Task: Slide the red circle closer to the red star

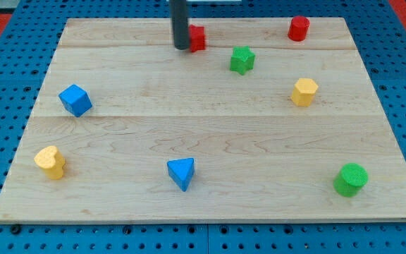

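The red circle (299,28) stands near the board's top edge, right of centre. The red star (198,38) sits near the top edge, a little left of centre, partly hidden by the rod. My tip (181,47) rests on the board right against the star's left side, far to the left of the red circle. A green star (242,60) lies between the two red blocks, slightly lower.
A yellow hexagon (304,92) lies at the right. A blue cube (75,99) is at the left, a yellow heart (51,161) at the lower left, a blue triangle (182,173) at the bottom centre, a green cylinder (350,179) at the lower right. The wooden board (203,127) sits on blue pegboard.
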Robot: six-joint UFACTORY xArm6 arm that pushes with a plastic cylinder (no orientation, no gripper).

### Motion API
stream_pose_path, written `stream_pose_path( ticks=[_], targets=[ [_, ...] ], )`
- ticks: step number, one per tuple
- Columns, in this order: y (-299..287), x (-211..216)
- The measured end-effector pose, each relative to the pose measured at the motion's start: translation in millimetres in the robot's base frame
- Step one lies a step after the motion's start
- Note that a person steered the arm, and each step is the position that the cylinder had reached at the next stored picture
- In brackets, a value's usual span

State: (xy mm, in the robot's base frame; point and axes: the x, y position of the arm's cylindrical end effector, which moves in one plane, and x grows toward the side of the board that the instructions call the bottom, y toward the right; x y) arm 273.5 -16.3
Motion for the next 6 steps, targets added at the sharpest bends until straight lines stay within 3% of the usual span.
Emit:
stream_pose_path(
  ticks=[1, 2, 3, 4, 5, 6],
  targets=[
    [72.1, 2.0],
    [102.9, 32.4],
    [177.2, 27.9],
    [251.2, -19.4],
    [227.4, -45.3],
    [147.4, -61.9]
  ],
)
